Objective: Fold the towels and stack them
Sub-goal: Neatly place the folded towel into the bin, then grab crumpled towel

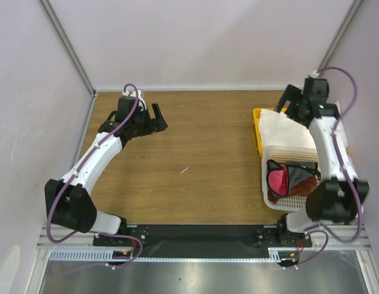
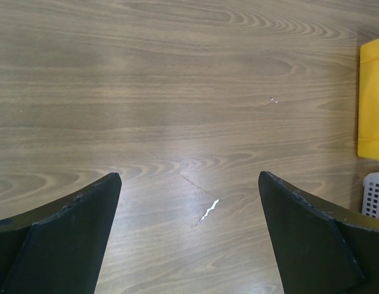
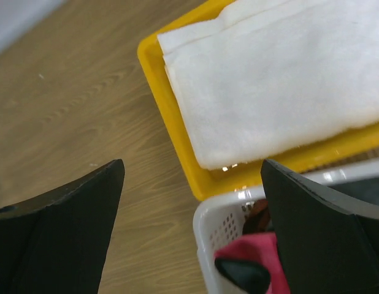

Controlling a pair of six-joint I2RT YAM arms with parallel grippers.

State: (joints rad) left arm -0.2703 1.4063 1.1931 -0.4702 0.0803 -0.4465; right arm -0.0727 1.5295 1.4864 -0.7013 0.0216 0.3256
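Though seemingly flat, white towel [image 3: 281, 79] on tray [image 3: 168, 122]

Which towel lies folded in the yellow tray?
The white towel: it lies flat in the tray, while the pink towel and the brown towel sit crumpled in the white basket.

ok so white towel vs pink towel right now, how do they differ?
The white towel lies folded flat; the pink towel is bunched up. The white towel sits in the yellow tray; the pink towel is in the white basket. The white towel lies alone, while the pink towel shares its basket with a reddish-brown cloth. Both are soft cloths on the right of the table.
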